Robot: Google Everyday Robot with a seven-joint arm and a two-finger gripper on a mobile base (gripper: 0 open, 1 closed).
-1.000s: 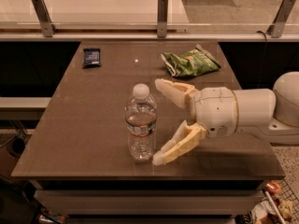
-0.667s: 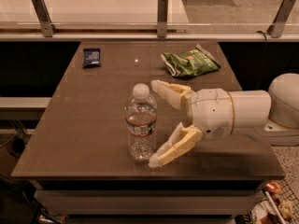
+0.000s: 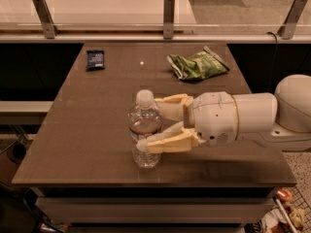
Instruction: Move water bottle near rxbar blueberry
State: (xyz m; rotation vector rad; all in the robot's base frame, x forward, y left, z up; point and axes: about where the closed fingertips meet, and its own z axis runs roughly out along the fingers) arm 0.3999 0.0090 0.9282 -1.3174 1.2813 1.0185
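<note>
Far back on the left of the table [image 3: 82, 130] lies the blue bar [image 3: 95, 58], flat and untouched, in the same spot as a second ago. Well apart from it, toward the near edge and close to the middle, the bottle [image 3: 145, 111] stands upright with its white cap on, and it has not shifted either.

What has changed is the end effector [image 3: 148, 124]. A second ago it hung just to the right of the bottle with its two fingers spread wide, one far and one near, the bottle outside the gap. Now it has slid left, so the bottle sits between the fingers, and they have drawn much closer together. The far finger reaches behind the bottle below the cap. The near finger crosses in front of its lower body, with the tip just short of the bottle's left side. It is still closing around the bottle; the bottle's base is on the table and nothing is lifted yet.

Further right and farther back, the green snack bag [image 3: 197, 64] lies crumpled and is not part of the job. The white arm [image 3: 252, 113] comes in from the right edge.

For the task, this means the reach is over and the grasp is being made. The carry is still to come: the bottle must travel up and to the left across open table toward the blue bar.
</note>
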